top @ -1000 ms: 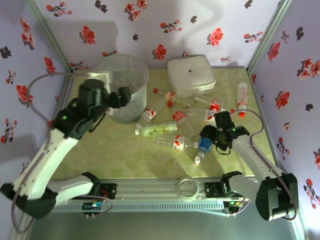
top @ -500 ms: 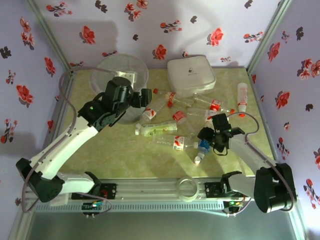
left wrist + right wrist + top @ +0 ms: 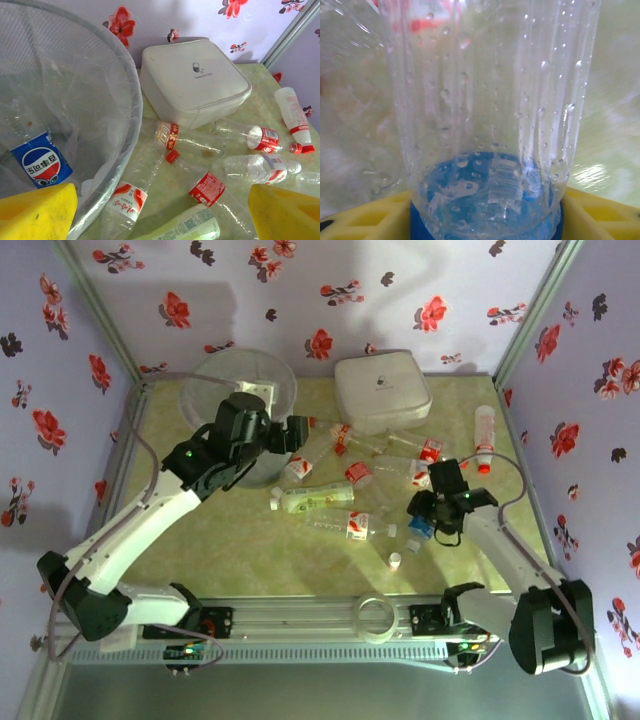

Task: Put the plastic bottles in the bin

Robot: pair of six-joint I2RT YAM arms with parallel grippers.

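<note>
Top: my right hand (image 3: 425, 525) low over counter (image 3: 250, 550), bin (image 3: 215, 380) far to its left. Long carry, so blue-label bottle (image 3: 418, 530) may drop.
Left wrist: my left hand (image 3: 161, 212) apart, empty. Bin rim just left of it; a swing could knock it.
Right wrist: right hand clamped on label end of droplet-beaded bottle. Thin wall may squirm free.

A: What sits near the right end effector (image 3: 421, 524)?
B: A tiny white cap (image 3: 395, 561), just short of it on the tabletop (image 3: 250, 550). A white lidded box (image 3: 382, 390) lies well beyond, against the flowered wall (image 3: 400, 290).
</note>
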